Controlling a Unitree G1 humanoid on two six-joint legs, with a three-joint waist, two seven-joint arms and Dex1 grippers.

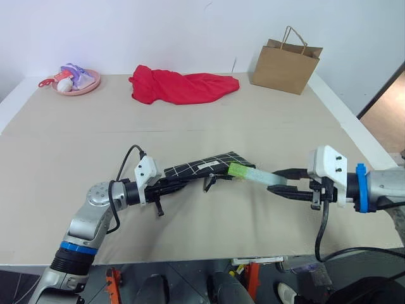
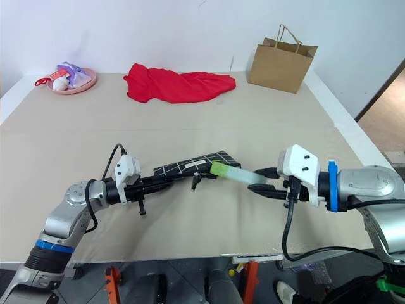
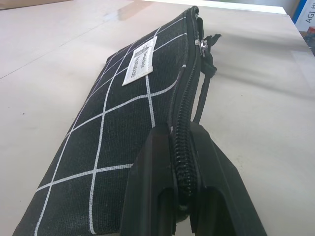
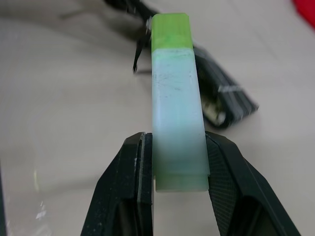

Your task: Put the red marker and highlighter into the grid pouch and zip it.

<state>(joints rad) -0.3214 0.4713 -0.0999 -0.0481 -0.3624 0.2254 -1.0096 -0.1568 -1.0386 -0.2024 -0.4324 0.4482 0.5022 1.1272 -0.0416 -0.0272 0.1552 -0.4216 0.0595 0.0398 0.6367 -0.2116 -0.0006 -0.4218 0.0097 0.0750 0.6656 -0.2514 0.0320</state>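
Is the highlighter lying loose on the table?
No, the right tool is shut on the highlighter, holding it off the table with its lime cap toward the grid pouch.

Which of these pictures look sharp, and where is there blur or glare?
Left eye view: evenly lit, soft shadows under the red cloth. Left wrist view: the grid pouch sharp, pale glare on the table behind. Right wrist view: the highlighter crisp, the background blurred.

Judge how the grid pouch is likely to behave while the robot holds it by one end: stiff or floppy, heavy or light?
The grid pouch probably holds its shape fairly well: pinched at one end by the left gripper, it extends outward with little droop. It seems light, since that pinch alone carries it.
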